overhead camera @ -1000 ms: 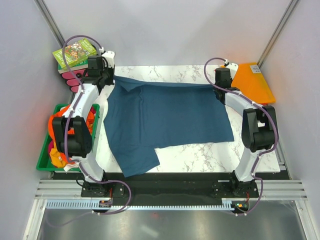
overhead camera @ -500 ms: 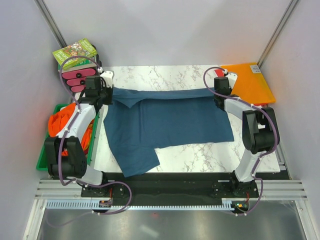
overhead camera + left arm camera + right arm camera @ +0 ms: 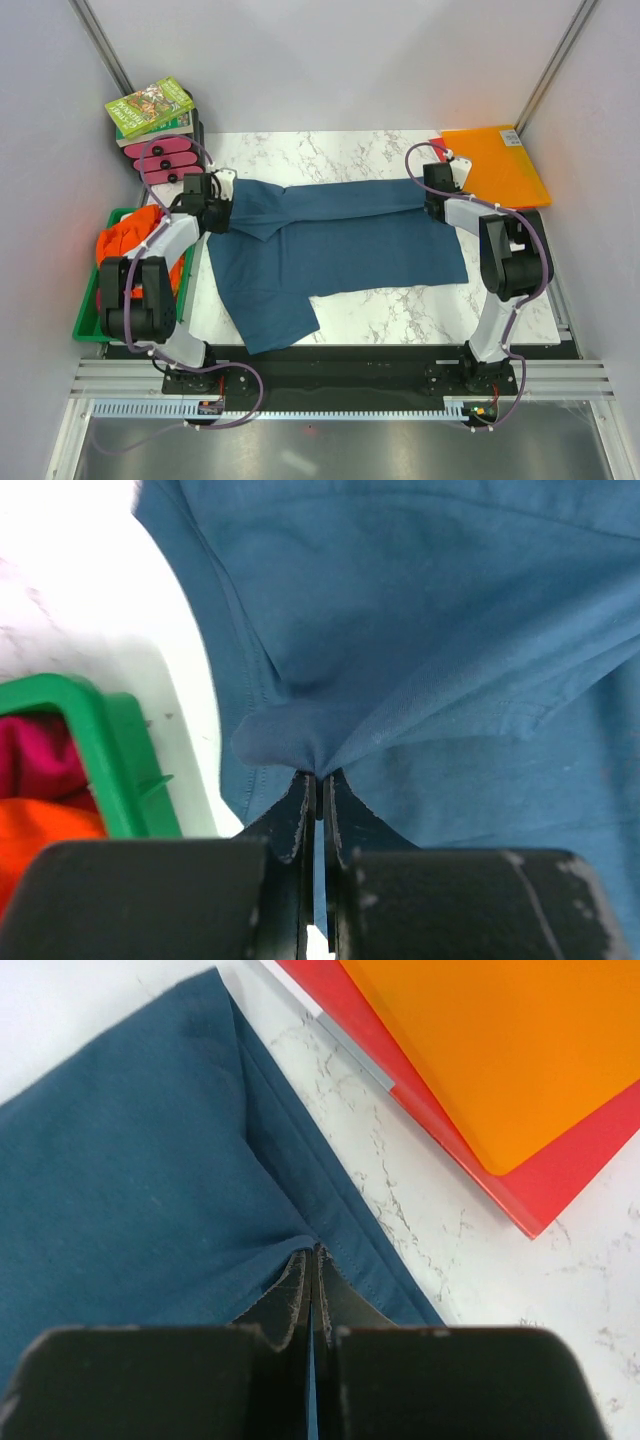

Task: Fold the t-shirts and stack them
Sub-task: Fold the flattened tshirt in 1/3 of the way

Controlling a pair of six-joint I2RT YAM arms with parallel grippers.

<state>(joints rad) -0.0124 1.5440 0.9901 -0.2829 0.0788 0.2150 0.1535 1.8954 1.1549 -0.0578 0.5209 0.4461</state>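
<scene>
Left gripper (image 3: 318, 778) and right gripper (image 3: 311, 1256) both pinch the teal t-shirt (image 3: 340, 245); wrist views show bunched fabric, overhead shows its far edge folded over.

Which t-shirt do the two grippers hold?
The dark teal-blue cotton t-shirt spread on the marble table; the bright orange shirts lie in the green plastic bin.

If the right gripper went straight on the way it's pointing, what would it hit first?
The teal t-shirt pinched in the right gripper comes first. Beyond its hem lies marble table, then likely the red folder, though depth is unclear.
</scene>
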